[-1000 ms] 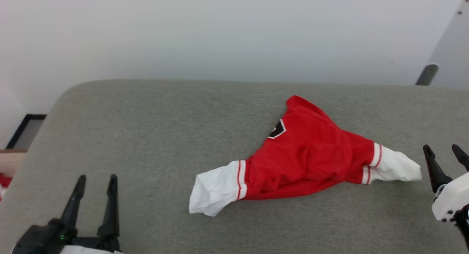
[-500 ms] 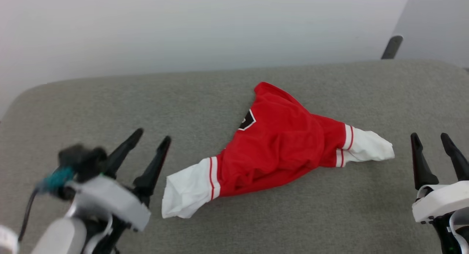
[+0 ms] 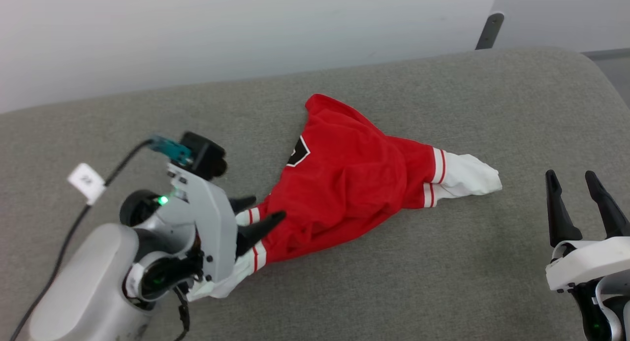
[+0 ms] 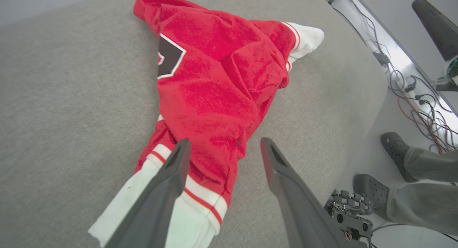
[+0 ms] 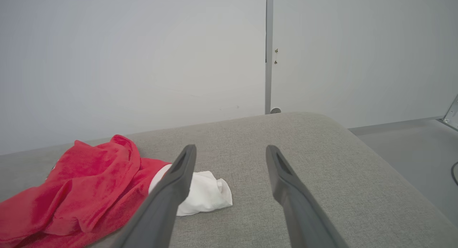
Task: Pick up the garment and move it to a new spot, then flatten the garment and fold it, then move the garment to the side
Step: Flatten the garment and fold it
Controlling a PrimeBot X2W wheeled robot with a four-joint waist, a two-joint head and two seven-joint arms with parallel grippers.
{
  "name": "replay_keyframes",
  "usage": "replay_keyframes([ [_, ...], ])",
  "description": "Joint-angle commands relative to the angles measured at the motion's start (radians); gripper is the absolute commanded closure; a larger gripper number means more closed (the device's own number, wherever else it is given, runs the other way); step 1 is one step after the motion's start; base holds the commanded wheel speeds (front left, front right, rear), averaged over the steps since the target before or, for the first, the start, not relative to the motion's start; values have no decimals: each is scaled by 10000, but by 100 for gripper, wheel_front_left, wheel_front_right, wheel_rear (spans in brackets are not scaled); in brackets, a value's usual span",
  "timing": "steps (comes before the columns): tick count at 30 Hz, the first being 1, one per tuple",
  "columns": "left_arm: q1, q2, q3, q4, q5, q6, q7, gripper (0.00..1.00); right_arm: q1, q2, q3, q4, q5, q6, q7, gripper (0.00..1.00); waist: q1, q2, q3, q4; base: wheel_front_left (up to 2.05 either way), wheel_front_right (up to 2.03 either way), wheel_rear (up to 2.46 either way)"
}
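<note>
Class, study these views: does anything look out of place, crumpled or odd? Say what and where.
The red jersey T-shirt lies bunched up, not flat, on the grey cushion: its white sleeves stick out either side and its black chest print is half buried in folds. Nothing looks damaged.

head view: taken from above, angled down over the grey cushion [image 3: 443, 282]. left wrist view: held close above the garment [image 4: 214, 97], aimed steeply down. right wrist view: set low, aimed across the cushion toward the wall [image 5: 143, 62]. garment shared by all three.
</note>
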Motion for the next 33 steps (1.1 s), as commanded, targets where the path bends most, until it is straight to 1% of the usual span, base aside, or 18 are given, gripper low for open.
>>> replay_keyframes([
  [1,-94,14,-129,58,-73,94,294,0,-65,36,-10,41,14,-3,-50,0,0,0,63,-115,0,0,0],
  [5,-96,5,-396,65,-270,334,1035,0,-76,25,-17,130,0,-3,-87,0,0,0,111,-218,0,0,0],
  [9,-76,65,-570,-15,-170,418,1292,0,-140,30,-18,188,43,-3,-128,0,0,0,180,-272,0,0,0],
  [15,72,82,-786,275,39,360,1224,0,-198,64,6,220,32,-3,-121,0,0,0,310,-332,0,0,0],
  [22,86,18,-990,955,254,265,1005,0,-289,54,29,145,-36,-1,-187,0,0,0,430,-350,0,0,0],
  [23,41,1,-1012,1078,304,247,913,1,-301,59,44,133,-46,-3,-201,0,0,0,449,-355,0,0,0],
  [24,0,9,-1038,1222,362,237,850,53,-304,60,54,120,-53,-3,-221,0,0,0,468,-360,0,0,0],
  [25,-34,-18,-1058,1349,342,211,799,95,-293,53,59,117,-61,-3,-219,0,0,0,481,-357,0,0,0],
  [26,-72,-89,-988,1459,233,185,689,100,-295,48,70,116,-60,-3,-234,0,0,0,492,-356,0,0,0],
  [31,-359,-32,-899,1755,63,69,490,100,-348,-43,64,171,22,-3,-284,0,0,0,494,-321,0,0,0],
  [33,-527,93,-855,1737,66,54,478,100,-332,-51,51,171,17,-3,-287,0,0,0,482,-289,0,0,0],
])
